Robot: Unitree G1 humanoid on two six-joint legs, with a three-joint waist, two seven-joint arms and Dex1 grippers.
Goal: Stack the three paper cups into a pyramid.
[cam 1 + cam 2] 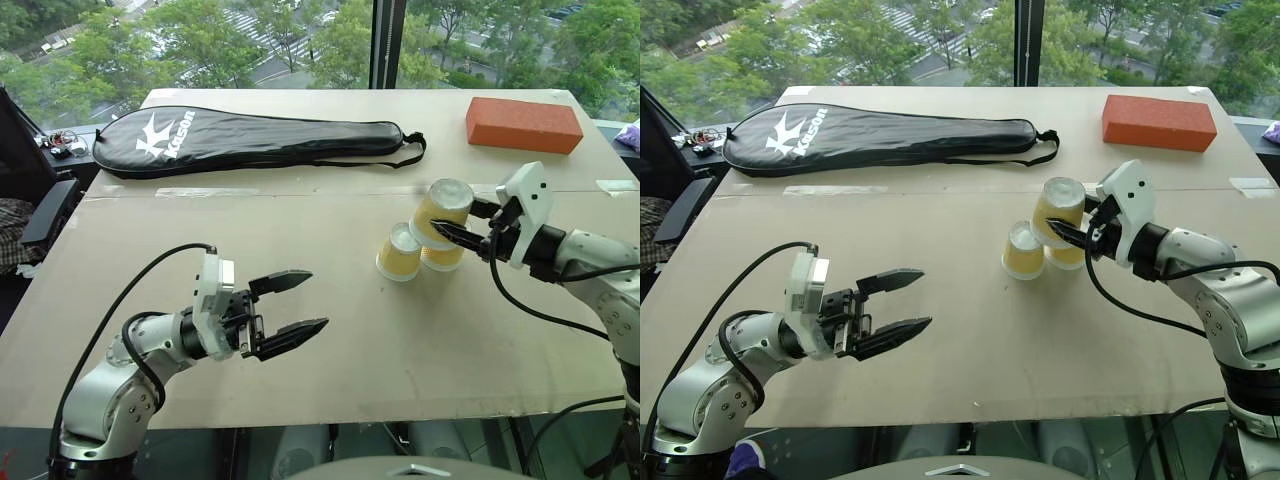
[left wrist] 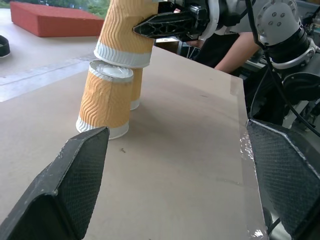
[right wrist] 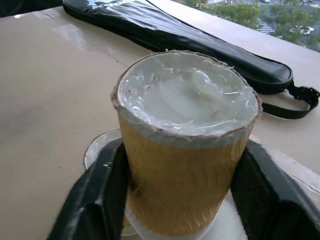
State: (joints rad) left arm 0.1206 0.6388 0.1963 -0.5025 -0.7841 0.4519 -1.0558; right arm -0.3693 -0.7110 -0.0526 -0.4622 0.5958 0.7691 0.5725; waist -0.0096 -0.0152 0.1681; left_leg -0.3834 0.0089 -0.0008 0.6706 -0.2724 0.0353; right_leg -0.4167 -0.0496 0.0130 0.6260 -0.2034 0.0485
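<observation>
a: on the right half of the table (image 1: pixel 330 370), two paper cups (image 1: pixel 400 255) are standing upside down side by side, touching, and the right gripper (image 1: pixel 462 237) is bringing the third cup (image 1: pixel 441 212) over them.

b: is it sitting flat yet?

a: not quite. it is leaning, its rim resting over the seam between the two lower cups, so it is bridging both as the top of the pyramid.

b: and the fingers?

a: they are flanking the top cup on both sides, close against its wall. whether they are gripping or already letting go, i cannot tell.

b: why upside down?

a: i am guessing the wide rims are giving a steadier footing.

b: the other arm?

a: the left gripper (image 1: pixel 292 310) is hanging well apart from the cups, fingers spread wide and empty, staying out of the way. the orange brick (image 1: pixel 523 124) and the black racket bag (image 1: pixel 250 138) are lying at the far side, clear of the stack.
</observation>
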